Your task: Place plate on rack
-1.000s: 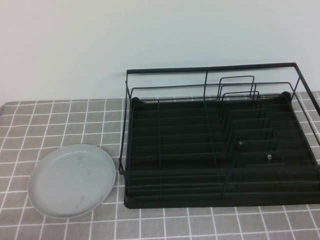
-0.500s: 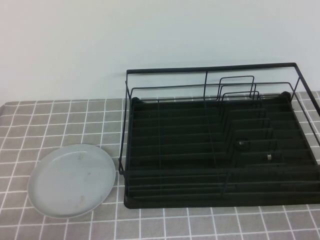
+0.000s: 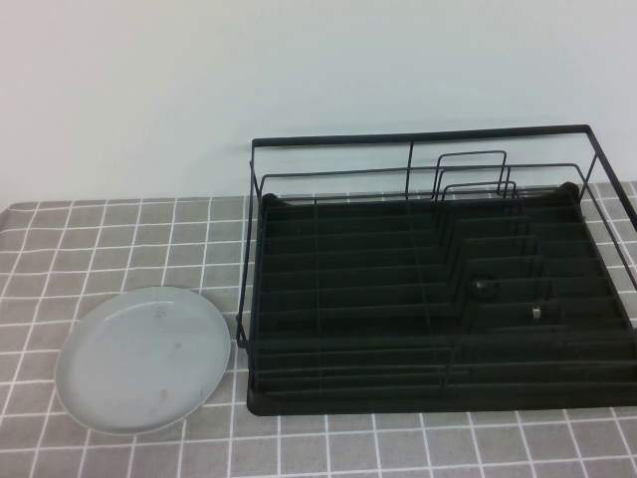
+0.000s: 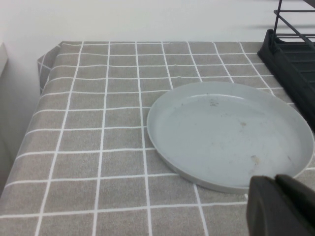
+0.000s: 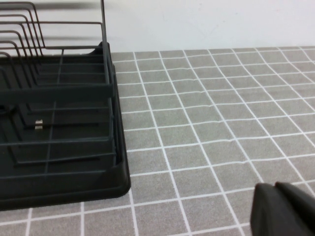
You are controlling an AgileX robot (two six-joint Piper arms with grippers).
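The pale grey-blue plate (image 3: pixel 142 359) lies flat on the checked tablecloth, left of the rack. The black wire rack (image 3: pixel 438 289) stands at the right with upright divider loops and a black tray base; nothing is in its slots. Neither arm shows in the high view. In the left wrist view my left gripper (image 4: pixel 275 181) is shut and empty, just short of the plate's near rim (image 4: pixel 231 132), with a corner of the rack (image 4: pixel 293 54) beyond. In the right wrist view my right gripper (image 5: pixel 275 188) is shut and empty over bare cloth, beside the rack's end (image 5: pixel 64 132).
The grey checked tablecloth (image 3: pixel 149 234) covers the table, with a white wall behind. The table's left edge and corner (image 4: pixel 47 59) show in the left wrist view. Open cloth (image 5: pixel 221 108) lies to the rack's outer side.
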